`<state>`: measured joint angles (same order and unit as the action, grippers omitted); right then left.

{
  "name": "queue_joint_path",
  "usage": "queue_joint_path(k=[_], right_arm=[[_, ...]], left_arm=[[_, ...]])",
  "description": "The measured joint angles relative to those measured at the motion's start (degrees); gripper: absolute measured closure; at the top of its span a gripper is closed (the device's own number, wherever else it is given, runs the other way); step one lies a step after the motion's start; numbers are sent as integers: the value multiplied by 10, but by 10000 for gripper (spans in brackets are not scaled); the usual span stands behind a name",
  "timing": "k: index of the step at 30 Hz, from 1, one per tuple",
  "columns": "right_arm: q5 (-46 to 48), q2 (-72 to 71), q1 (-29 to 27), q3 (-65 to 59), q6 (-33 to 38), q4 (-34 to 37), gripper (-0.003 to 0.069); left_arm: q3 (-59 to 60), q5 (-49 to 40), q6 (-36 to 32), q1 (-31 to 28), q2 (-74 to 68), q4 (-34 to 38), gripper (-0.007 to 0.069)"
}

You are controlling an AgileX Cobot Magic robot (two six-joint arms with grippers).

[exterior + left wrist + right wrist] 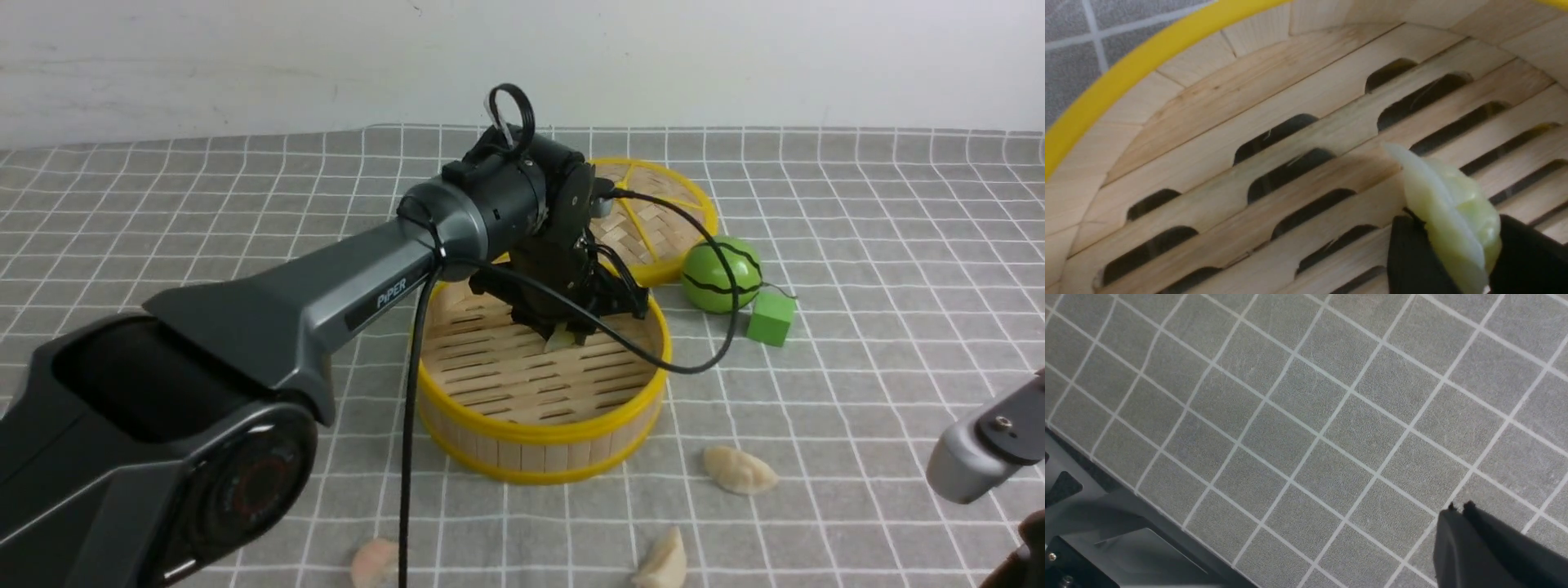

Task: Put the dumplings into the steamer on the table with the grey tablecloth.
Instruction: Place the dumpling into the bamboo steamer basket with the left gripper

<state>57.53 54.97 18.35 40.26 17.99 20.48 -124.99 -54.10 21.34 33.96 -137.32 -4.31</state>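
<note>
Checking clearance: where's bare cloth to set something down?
Bare cloth right of the green cube and at far left beyond the left arm. The steamer floor is free except the green dumpling in the left gripper. Crowded: lid, striped ball, cube behind the steamer; three dumplings before it.

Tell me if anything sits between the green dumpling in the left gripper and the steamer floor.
Nothing visible does. The left gripper holds the pale green dumpling inside the steamer, just over its slatted floor. The slats that show around the dumpling are bare.
</note>
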Motion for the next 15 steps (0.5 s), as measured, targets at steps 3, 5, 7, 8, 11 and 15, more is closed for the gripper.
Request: queue_joint_path(k=[3,5,7,8,11,15], right_arm=[[0,0,0,0,0,0,648],[0,0,0,0,0,0,647],[0,0,0,0,0,0,647],[-1,0,0,0,0,0,647],[-4,0,0,0,0,0,647],[-16,0,0,0,0,0,642]], left_arm=[[-1,2,0,0,0,0,274],[-1,-4,0,0,4,0,220],[-1,-20,2,0,18,0,172],[-1,-29,2,0,30,0,161],[-1,-62,-1,0,81,-9,144],[-1,-117,-15,0,165,-34,140]])
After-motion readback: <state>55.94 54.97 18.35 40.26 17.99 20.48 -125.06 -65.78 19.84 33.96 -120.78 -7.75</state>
